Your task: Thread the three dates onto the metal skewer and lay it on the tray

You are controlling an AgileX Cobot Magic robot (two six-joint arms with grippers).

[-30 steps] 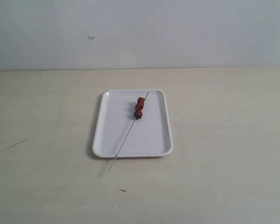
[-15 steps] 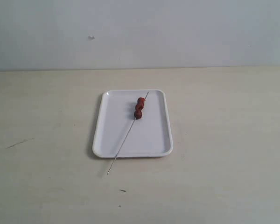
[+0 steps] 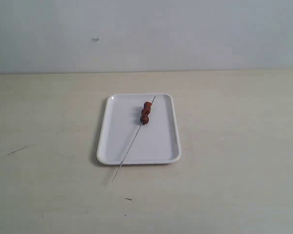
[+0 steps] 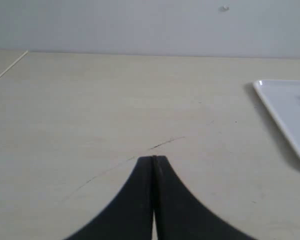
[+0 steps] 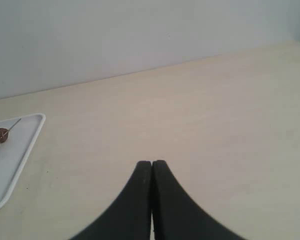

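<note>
Thin grey metal skewer (image 3: 130, 146) with three reddish-brown dates (image 3: 145, 113) on white tray (image 3: 162, 141) mid-frame: likely light, stiff, slick, grab bare lower shaft; left end effector (image 4: 153, 159), right end effector (image 5: 152, 163) fully closed, empty.

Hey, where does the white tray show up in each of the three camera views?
Exterior view: the tray lies whole in mid-picture, with the dates and the skewer on it.
Left wrist view: only one bare corner shows, cut by the frame edge.
Right wrist view: one corner shows at the frame edge, carrying the dates.
Shared landmark: the table's far edge against the wall.
</note>
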